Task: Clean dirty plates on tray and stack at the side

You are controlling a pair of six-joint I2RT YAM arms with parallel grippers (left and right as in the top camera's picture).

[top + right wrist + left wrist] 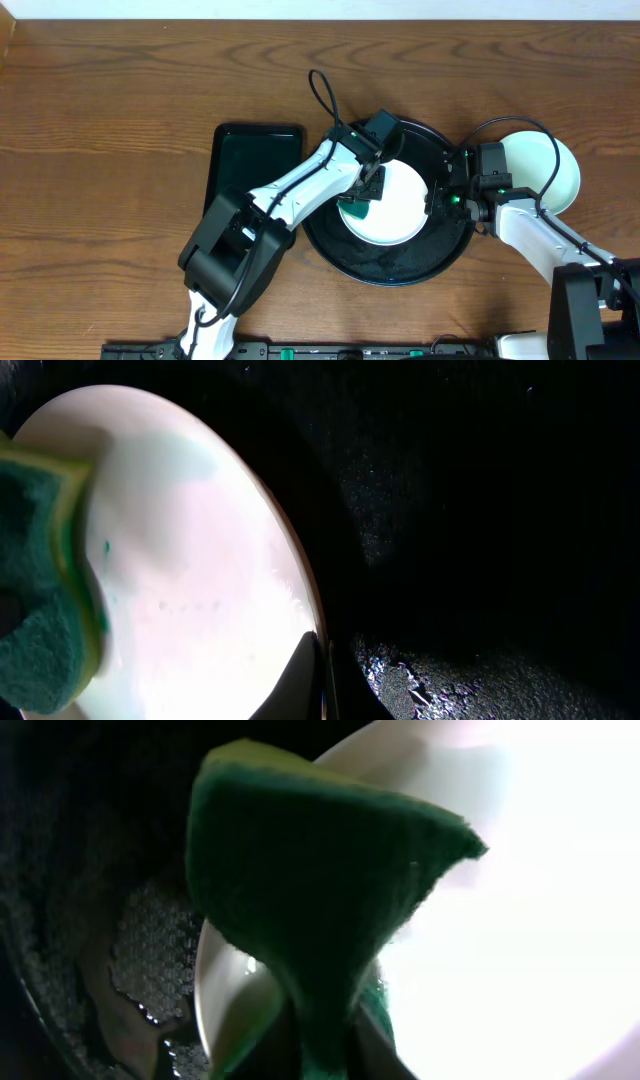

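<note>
**plate_nerd:** Green scouring pad, right up close, is what we get first. The sponge [320, 920], green face and yellow back, is pinched from above in the left gripper [366, 192], jaws narrowed right down onto it. It's bent over the left part of the white plate [400, 218]. It's soft and squashy, so it'll just fold.

**wristcam_fan:** Agreed, the plate's what we'd fuss over. It sits inside the tray [400, 270], roughly in the middle. The right gripper [438, 200] looks clamped on its right rim, jaws all but together. From the right wrist view we see the rim running down toward the fingers, but the contact itself is in shadow. So we're calling that a likely pinch, not a sure one.

**plate_nerd:** We'd guess it's rigid, glossy, probably light, and chips if dropped. The tray floor glistens wet too, so we reckon everything's slippery. The rim is the only place to grab, and a thin edge pinch could twist out under scrubbing.

**wristcam_fan:** There's a faint greenish trace on the plate near the sponge, so we'd say the wiping isn't done. Further out, a pale plate [555, 175] rests on the table [100, 150] just right of the round tray. The rectangular tray [250, 165] lies on the other side.
</note>
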